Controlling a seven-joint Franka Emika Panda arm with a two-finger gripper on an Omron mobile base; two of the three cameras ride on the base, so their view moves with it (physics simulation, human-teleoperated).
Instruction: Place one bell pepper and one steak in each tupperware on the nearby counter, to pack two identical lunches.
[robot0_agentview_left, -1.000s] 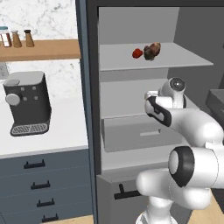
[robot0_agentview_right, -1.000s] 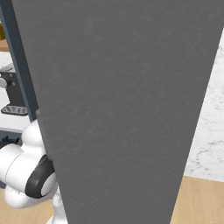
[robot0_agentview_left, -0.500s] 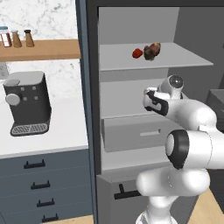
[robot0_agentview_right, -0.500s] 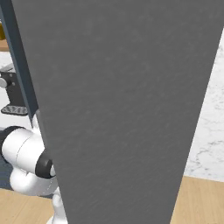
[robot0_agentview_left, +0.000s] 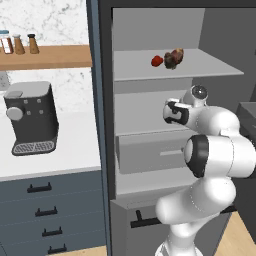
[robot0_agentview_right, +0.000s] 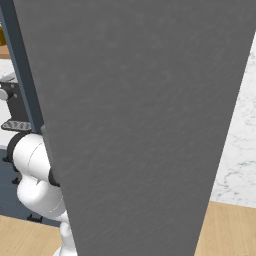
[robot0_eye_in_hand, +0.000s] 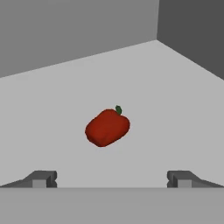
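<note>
- Kitchen counter at nine o'clock of the left base view carries a dark coffee machine; no tupperware can be seen on the part that shows.
- Open fridge next: on its upper shelf a bell pepper lies just beside the steak, near twelve o'clock.
- Gripper sits at three o'clock, on the shelf level below them, jaws spread fully and holding nothing.
- Hand view shows another bell pepper dead centre on a grey shelf, apart from both fingertips (stem toward one o'clock).
- Risk, as I judge it: the rounded, glossy pepper could roll or squirt out if the fingers close off-centre; the shelf above leaves little headroom, so a lift could knock it.
</note>
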